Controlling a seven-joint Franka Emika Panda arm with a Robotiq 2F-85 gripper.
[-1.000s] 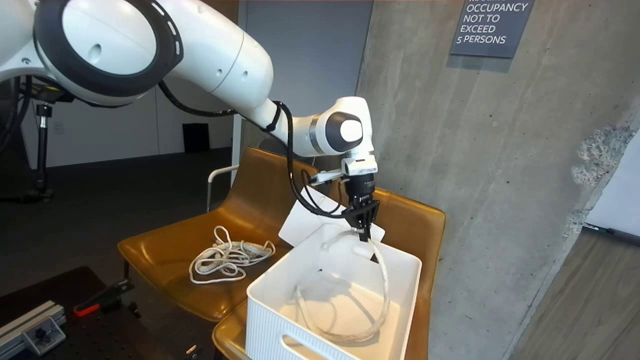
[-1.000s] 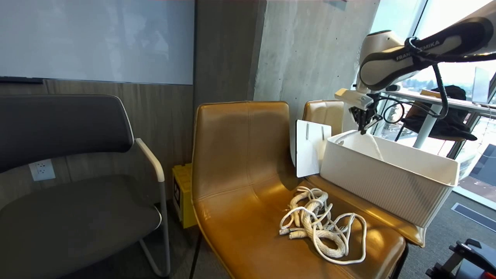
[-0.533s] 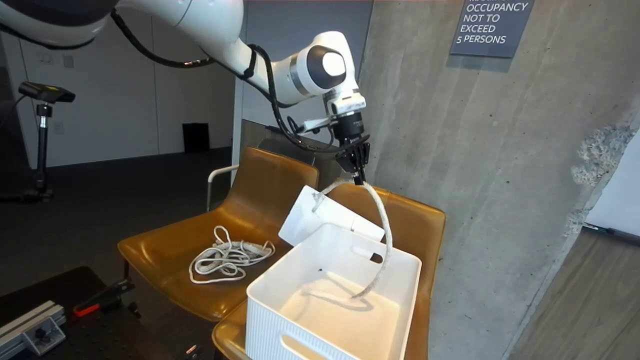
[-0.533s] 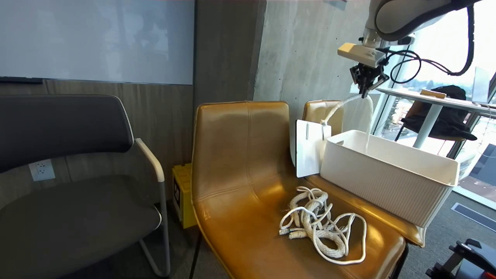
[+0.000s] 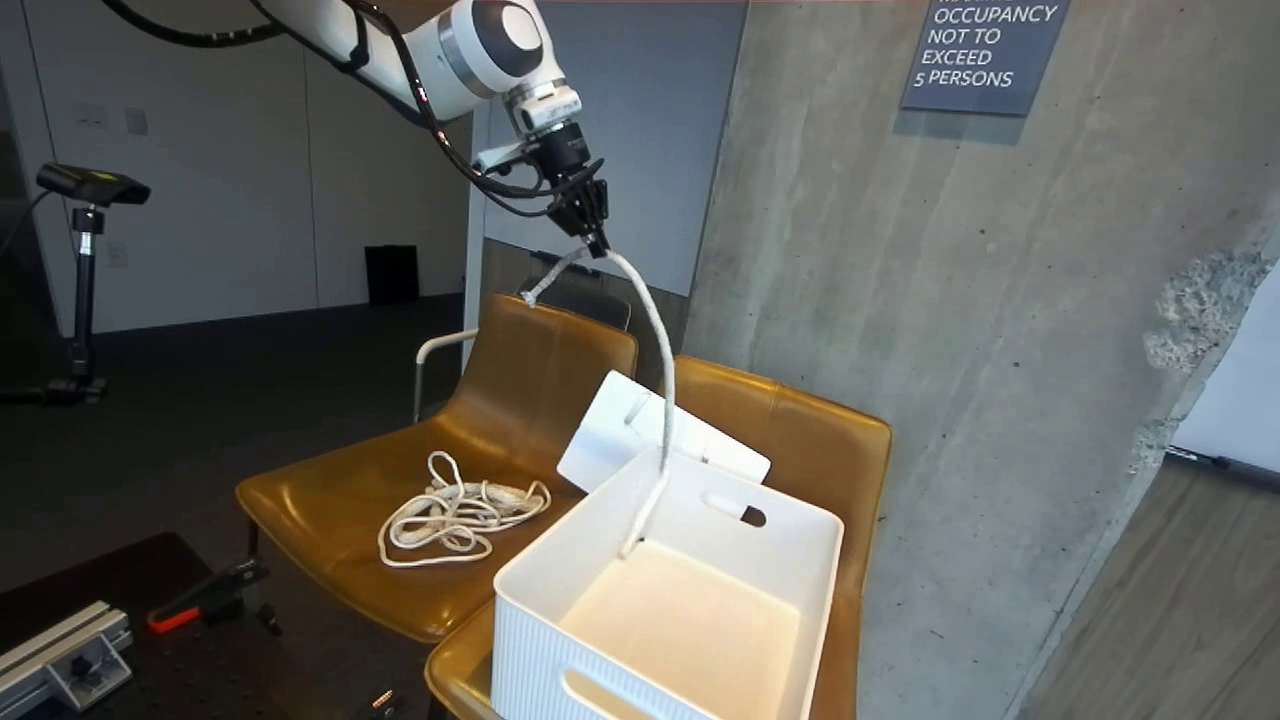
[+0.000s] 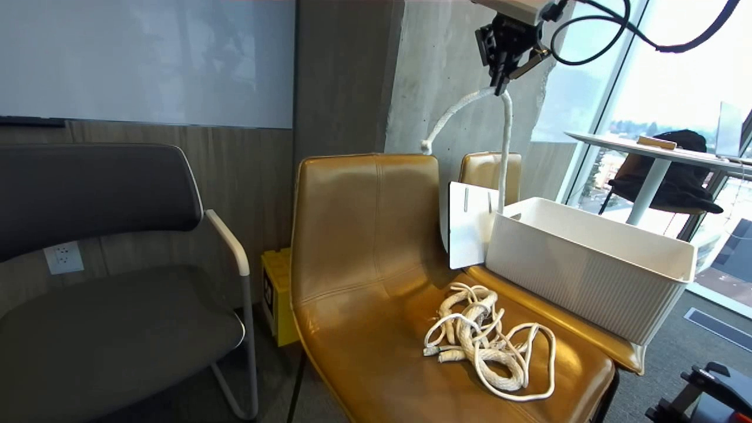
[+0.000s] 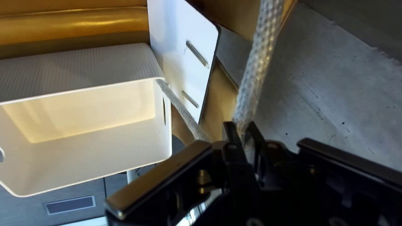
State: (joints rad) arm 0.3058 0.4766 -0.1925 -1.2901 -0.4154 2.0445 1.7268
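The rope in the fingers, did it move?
Yes: in an exterior view, the rope rose and went toward the picture's left, judged against the white bin.

In an exterior view, we have room down into the near and right parts of the ribbed white plastic bin [image 5: 528,645]; at its far left, the thick white braided rope [image 5: 667,400] hangs in our way. Beyond, a white rectangular board [image 5: 612,432] and a brown leather backrest [image 5: 825,430] block us; the grey concrete wall [image 5: 960,330] bounds the right.
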